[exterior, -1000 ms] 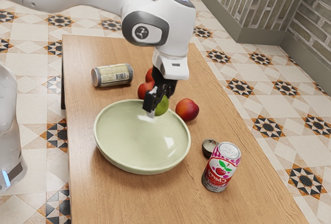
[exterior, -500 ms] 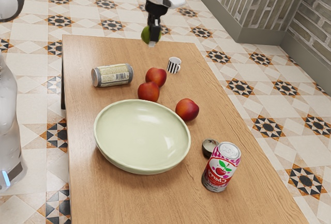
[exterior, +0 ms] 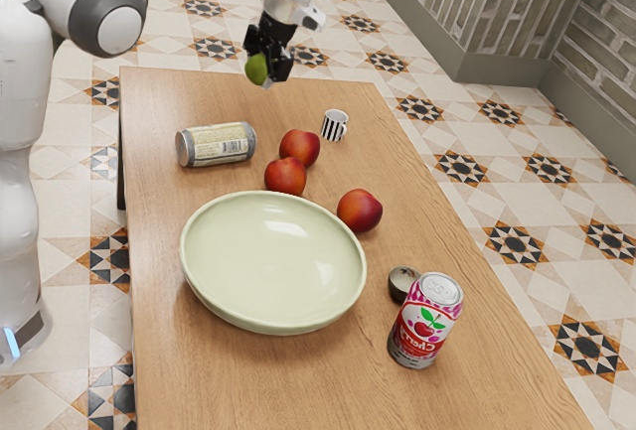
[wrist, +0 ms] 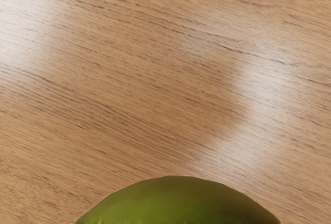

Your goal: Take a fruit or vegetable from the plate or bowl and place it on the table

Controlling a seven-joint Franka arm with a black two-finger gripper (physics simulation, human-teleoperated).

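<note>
My gripper (exterior: 268, 65) is at the table's far end in the exterior view, shut on a round green fruit (exterior: 258, 70), which hangs above the wood. In the wrist view the green fruit (wrist: 181, 202) bulges at the lower edge, with bare table (wrist: 134, 89) beyond it. The pale green bowl (exterior: 273, 261) stands on the table (exterior: 229, 380) with nothing inside, well away from the hand.
Three red fruits (exterior: 299, 148), (exterior: 285, 177), (exterior: 360, 211) lie beyond and beside the bowl. A can lies on its side (exterior: 217, 144); a striped mug (exterior: 335, 125) stands near the far right edge. A cherry can (exterior: 425, 320) and a small dark round object (exterior: 402, 282) are nearer.
From over the bowl's far rim, my hand has gone to the table's far end with the green fruit, then slightly toward the exterior view's left. The other objects have stayed where they were.
</note>
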